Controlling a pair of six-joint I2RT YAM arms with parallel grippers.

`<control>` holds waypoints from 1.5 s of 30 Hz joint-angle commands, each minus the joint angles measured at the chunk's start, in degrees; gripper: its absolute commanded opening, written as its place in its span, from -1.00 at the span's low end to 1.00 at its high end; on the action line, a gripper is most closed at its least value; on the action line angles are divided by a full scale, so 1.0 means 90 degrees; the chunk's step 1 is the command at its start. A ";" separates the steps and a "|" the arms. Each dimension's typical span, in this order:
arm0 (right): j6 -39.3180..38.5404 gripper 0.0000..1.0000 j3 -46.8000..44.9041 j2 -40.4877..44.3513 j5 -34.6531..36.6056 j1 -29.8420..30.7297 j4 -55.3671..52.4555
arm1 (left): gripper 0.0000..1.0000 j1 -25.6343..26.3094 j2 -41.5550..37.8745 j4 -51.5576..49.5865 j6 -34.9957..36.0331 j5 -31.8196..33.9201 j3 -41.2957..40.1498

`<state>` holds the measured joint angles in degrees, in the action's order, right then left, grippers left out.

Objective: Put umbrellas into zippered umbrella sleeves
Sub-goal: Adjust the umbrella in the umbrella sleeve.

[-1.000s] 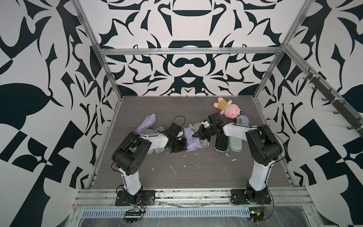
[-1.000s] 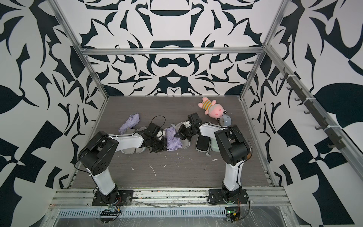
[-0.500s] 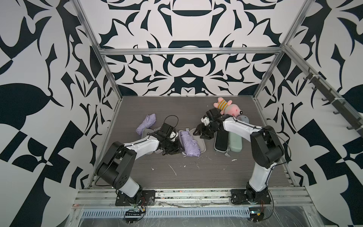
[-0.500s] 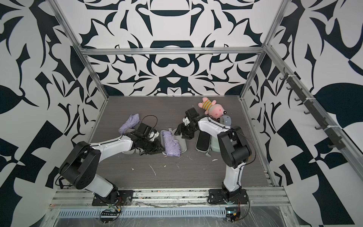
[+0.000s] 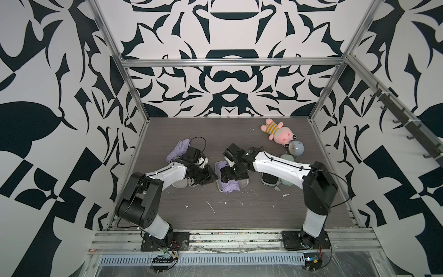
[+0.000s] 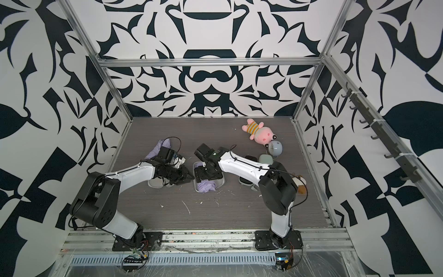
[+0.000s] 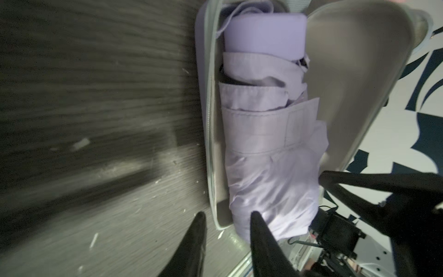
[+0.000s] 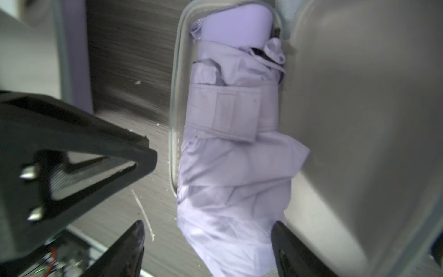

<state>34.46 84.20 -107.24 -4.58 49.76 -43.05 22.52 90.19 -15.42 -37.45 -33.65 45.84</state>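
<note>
umbrellas, two, both lilac (one in an open sleeve), left jaws slightly parted, right jaws wide

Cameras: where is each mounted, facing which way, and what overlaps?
Both top views: high at the front, looking down across the table toward the back wall; both arms whole.
Left wrist: on the left arm, looking past the left gripper at the lilac umbrella in the open lilac sleeve; own fingertips, the other arm's finger.
Right wrist: on the right arm, looking past the right gripper at the same umbrella; own fingertips, the other arm's finger.
Shared: all views show that umbrella and sleeve.
</note>
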 commanded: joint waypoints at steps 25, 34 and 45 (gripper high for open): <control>-0.0528 -0.71 0.0811 0.0054 -0.1187 -0.0512 -0.0422 | -0.90 0.0574 0.0696 0.1665 -0.0840 -0.0291 -0.0620; 0.0251 -0.84 -0.0678 0.0975 -0.2623 -0.1192 0.1830 | -0.90 0.0564 0.0577 0.1625 -0.0852 -0.0207 -0.0669; -0.0610 0.07 -0.0734 0.0917 -0.0792 -0.0936 0.0692 | -0.90 0.0554 0.0383 0.1323 -0.0830 -0.0105 -0.0592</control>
<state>36.97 70.06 -103.04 -21.61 39.48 -24.71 27.40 95.77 -0.43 -45.58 -35.59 40.18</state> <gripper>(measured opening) 0.479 0.055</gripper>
